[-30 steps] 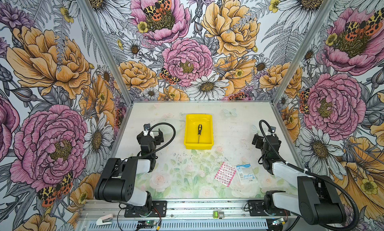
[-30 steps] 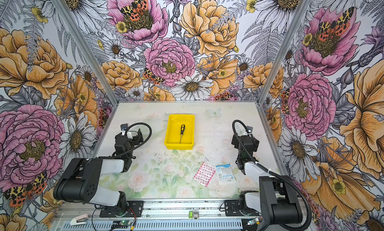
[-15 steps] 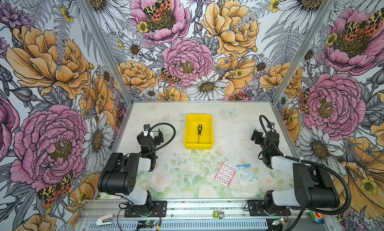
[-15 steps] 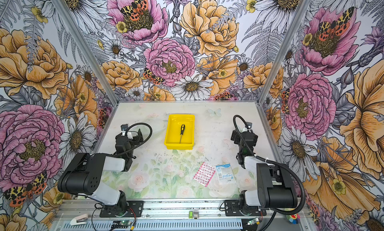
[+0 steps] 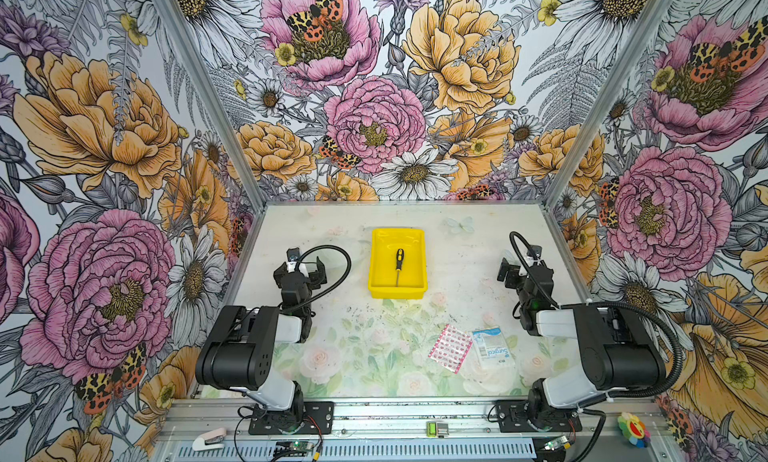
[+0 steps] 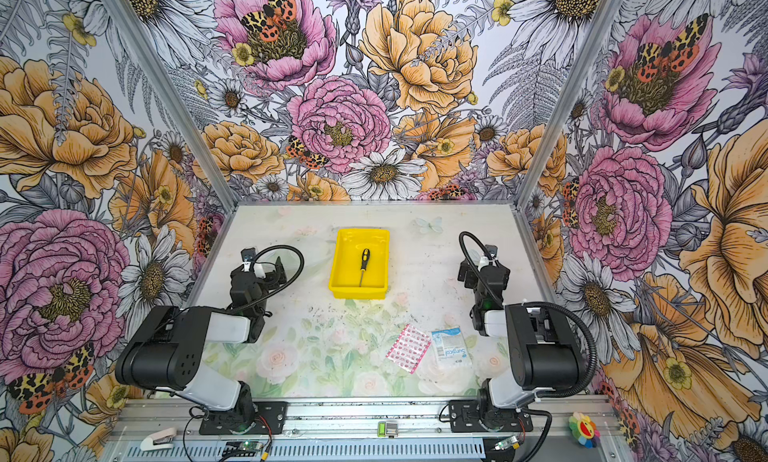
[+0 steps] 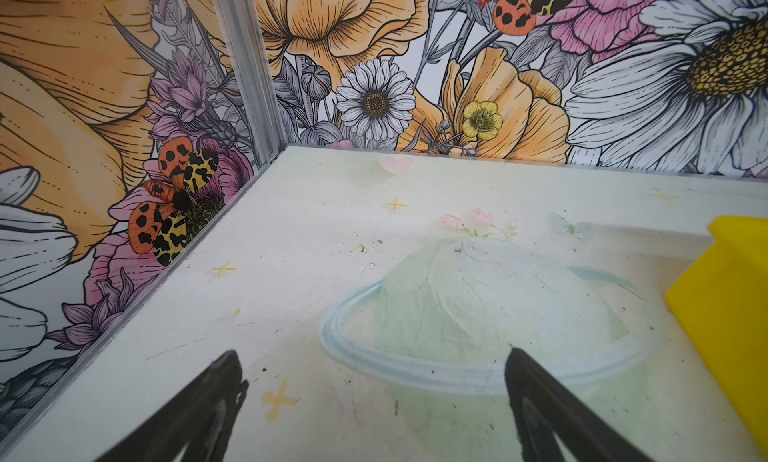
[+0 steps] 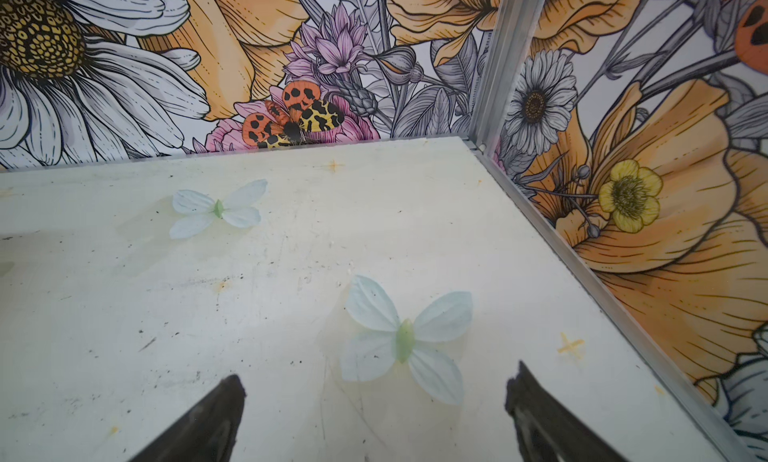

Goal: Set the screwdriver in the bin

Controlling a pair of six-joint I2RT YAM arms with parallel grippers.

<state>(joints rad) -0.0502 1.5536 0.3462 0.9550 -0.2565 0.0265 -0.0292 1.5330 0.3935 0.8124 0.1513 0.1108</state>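
Note:
The yellow bin point(image 5: 397, 291) point(image 6: 359, 293) stands at the middle back of the table in both top views. Inside it lies the screwdriver point(image 5: 399, 264) point(image 6: 364, 265), black-and-yellow handle toward the back wall and shaft toward the front. My left gripper point(image 5: 302, 268) point(image 6: 259, 273) rests open and empty to the left of the bin, whose corner point(image 7: 731, 314) shows in the left wrist view beside the gripper point(image 7: 372, 356). My right gripper point(image 5: 521, 268) point(image 6: 482, 271) point(image 8: 374, 381) is open and empty well to the right of the bin, over a printed butterfly.
A pink dotted packet point(image 5: 451, 347) and a white surgical packet point(image 5: 490, 347) lie at the front right. A stapler point(image 5: 210, 439) and a colourful toy point(image 5: 633, 428) sit on the front rail. Floral walls close in the table on three sides.
The right arm has drawn its elbow inward, its gripper shifting slightly toward the back. The left arm has barely settled. The screwdriver stays in the bin.

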